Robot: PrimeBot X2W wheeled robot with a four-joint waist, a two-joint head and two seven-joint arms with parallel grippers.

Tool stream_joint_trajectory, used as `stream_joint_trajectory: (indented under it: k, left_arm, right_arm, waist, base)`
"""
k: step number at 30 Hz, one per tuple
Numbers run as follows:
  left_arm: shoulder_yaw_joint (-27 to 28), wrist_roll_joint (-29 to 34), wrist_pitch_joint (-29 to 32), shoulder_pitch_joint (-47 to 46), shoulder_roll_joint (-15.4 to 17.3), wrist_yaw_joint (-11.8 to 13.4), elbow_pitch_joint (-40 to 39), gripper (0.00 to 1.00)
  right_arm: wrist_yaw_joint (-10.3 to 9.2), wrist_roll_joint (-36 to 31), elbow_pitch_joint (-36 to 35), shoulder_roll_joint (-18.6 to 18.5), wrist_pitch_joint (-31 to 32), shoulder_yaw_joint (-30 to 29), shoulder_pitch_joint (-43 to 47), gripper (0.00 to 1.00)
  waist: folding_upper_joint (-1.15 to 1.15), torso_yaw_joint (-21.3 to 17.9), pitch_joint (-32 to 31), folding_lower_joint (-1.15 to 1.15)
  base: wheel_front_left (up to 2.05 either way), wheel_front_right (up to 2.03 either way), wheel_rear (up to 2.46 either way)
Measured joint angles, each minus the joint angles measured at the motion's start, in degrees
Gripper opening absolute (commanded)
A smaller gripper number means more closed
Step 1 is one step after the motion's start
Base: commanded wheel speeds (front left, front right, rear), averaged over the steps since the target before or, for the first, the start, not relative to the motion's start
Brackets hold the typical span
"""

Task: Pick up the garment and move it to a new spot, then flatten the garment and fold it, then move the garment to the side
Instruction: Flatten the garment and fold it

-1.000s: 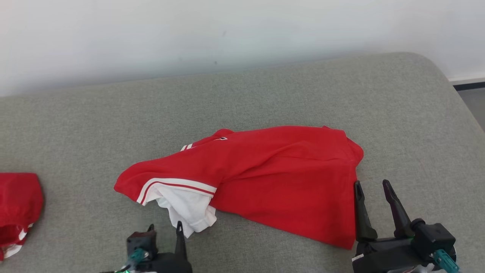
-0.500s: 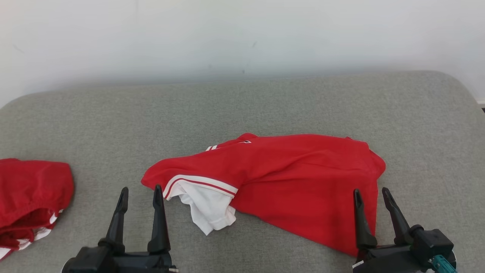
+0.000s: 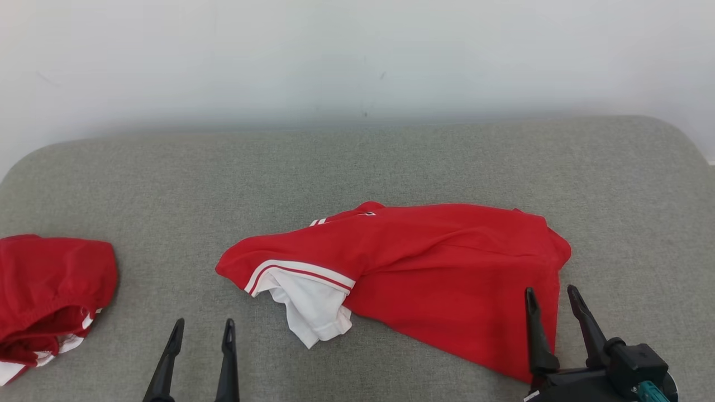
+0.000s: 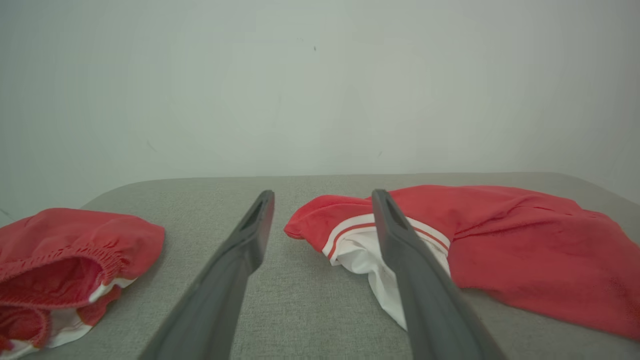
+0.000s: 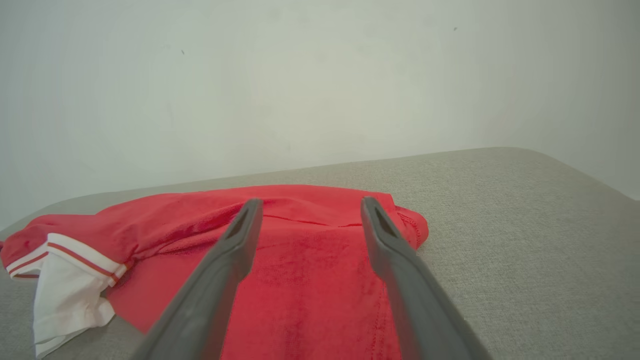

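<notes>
In the middle of the grey padded surface lies the red garment, crumpled. Its long axis runs left to right, with the white-striped sleeve pointing left and near. The left pincer and right pincer both stand wide and hold nothing, the right one at the garment's near right edge. The pickup will likely go best if each pincer nips a single layer at opposite ends, lifting evenly. Another red garment lies far left.
</notes>
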Motion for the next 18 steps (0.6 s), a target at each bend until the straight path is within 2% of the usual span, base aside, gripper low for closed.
stream_joint_trajectory:
  k: [11,18]
  left_arm:
    - [1.3,0.7,0.0,0.7,-0.4,-1.0,2.0,1.0]
    - [0.6,-3.0,0.0,0.7,-0.4,-1.5,7.0,1.0]
  right_arm:
    - [0.0,-0.4,0.4,0.0,0.0,-1.0,1.1,1.0]
    - [0.0,0.0,0.3,0.0,0.0,-0.6,1.0,1.0]
  waist:
    - [0.0,-0.8,-0.4,0.0]
    - [0.0,-1.1,-0.6,0.0]
  base:
    - [0.0,0.0,0.0]
    - [0.0,0.0,0.0]
